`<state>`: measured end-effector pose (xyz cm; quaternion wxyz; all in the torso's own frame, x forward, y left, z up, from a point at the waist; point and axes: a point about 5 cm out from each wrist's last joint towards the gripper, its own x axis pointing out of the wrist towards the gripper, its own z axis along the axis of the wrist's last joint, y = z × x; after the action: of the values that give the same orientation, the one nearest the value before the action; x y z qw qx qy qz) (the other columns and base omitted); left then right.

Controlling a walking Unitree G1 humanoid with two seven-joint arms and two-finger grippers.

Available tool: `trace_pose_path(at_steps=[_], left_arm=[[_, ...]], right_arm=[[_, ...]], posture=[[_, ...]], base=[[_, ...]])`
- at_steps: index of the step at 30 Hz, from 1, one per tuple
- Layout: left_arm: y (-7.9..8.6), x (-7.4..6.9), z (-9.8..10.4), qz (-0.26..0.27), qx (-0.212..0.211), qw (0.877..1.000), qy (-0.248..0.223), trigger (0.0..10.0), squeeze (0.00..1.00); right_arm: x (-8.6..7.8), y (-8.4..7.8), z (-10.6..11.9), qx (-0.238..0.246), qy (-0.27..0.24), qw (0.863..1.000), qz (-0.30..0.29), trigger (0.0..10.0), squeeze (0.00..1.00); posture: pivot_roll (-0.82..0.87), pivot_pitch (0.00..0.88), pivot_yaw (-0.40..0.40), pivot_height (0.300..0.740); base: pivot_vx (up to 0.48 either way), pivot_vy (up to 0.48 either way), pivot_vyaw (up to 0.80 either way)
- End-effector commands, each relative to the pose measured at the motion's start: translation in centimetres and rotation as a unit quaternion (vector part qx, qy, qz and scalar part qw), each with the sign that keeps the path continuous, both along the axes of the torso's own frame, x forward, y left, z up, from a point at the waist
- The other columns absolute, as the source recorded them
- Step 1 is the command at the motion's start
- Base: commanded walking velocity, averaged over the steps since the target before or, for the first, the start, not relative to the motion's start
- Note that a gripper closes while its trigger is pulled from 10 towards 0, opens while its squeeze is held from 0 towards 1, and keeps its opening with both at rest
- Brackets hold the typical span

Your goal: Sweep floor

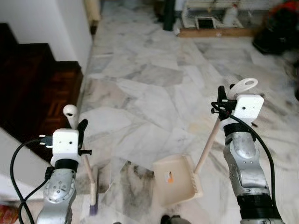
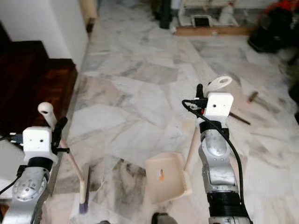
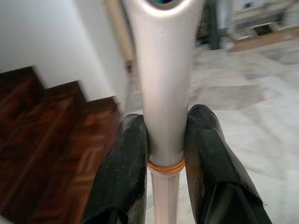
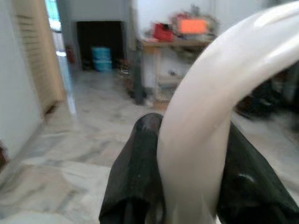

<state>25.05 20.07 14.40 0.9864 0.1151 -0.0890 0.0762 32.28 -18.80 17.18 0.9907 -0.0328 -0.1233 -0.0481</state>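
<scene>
My left gripper (image 1: 82, 129) is shut on the pale handle of a broom (image 1: 87, 166), just below its rounded top. The broom's brush head (image 1: 94, 195) rests on the marble floor by my left side. In the left wrist view the black fingers (image 3: 122, 158) clamp the handle (image 3: 163, 93) from both sides. My right gripper (image 1: 222, 101) is shut on the long handle of a cream dustpan (image 1: 176, 182), near its looped top (image 1: 246, 85). The pan sits flat on the floor between my arms, with a small orange speck (image 1: 170, 176) inside. A grey marble tile (image 1: 133, 176) lies between brush and pan.
Dark wooden stairs (image 1: 42, 88) and a white wall (image 1: 51, 23) border the left. A low wooden platform with clutter (image 1: 215, 29) stands at the far end, dark bags (image 1: 278, 28) at the far right. A small stick (image 2: 252, 97) lies on the floor to the right. Open marble floor (image 1: 154, 84) stretches ahead.
</scene>
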Motion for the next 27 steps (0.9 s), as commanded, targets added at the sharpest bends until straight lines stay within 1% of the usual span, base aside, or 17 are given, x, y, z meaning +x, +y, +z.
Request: trace_pose_path(at_steps=[1, 10, 15, 20, 23, 27], left_arm=[[0.48, -0.2, 0.63, 0.005, 0.005, 1.0, -0.017, 10.0, 0.0], [0.75, -0.37, 0.67, 0.007, -0.007, 1.0, -0.019, 10.0, 0.0], [0.61, -0.5, 0.76, 0.007, -0.012, 1.0, -0.02, 10.0, 0.0], [0.72, -0.14, 1.03, 0.013, -0.023, 0.999, -0.024, 10.0, 0.0], [0.8, 0.04, 1.07, 0.016, -0.027, 0.999, -0.026, 10.0, 0.0], [0.76, 0.23, 1.02, 0.014, -0.031, 0.999, -0.024, 10.0, 0.0]], right_arm=[[-0.2, -0.06, 0.99, -0.008, -0.018, 1.0, 0.002, 10.0, 0.0], [-0.16, 0.1, 1.12, -0.007, -0.016, 1.0, 0.004, 10.0, 0.0], [-0.17, 0.15, 1.09, -0.005, -0.014, 1.0, 0.005, 10.0, 0.0], [-0.08, 0.11, 1.35, -0.008, -0.02, 1.0, 0.005, 10.0, 0.0], [-0.1, 0.21, 1.54, -0.008, -0.026, 1.0, 0.008, 10.0, 0.0], [-0.18, 0.52, 1.51, -0.005, -0.024, 1.0, 0.014, 10.0, 0.0]], posture=[[-0.05, 0.174, 0.028, 0.74], [-0.04, 0.2, 0.021, 0.74], [-0.04, 0.205, 0.02, 0.74], [-0.05, 0.215, 0.019, 0.74], [-0.05, 0.215, 0.02, 0.74], [-0.06, 0.219, 0.021, 0.74]], base=[[0.0, 0.0, -0.8], [0.0, 0.0, -0.8], [0.0, 0.0, -0.8], [0.0, 0.0, -0.8], [0.0, 0.0, 0.0], [0.27, 0.0, 0.0]])
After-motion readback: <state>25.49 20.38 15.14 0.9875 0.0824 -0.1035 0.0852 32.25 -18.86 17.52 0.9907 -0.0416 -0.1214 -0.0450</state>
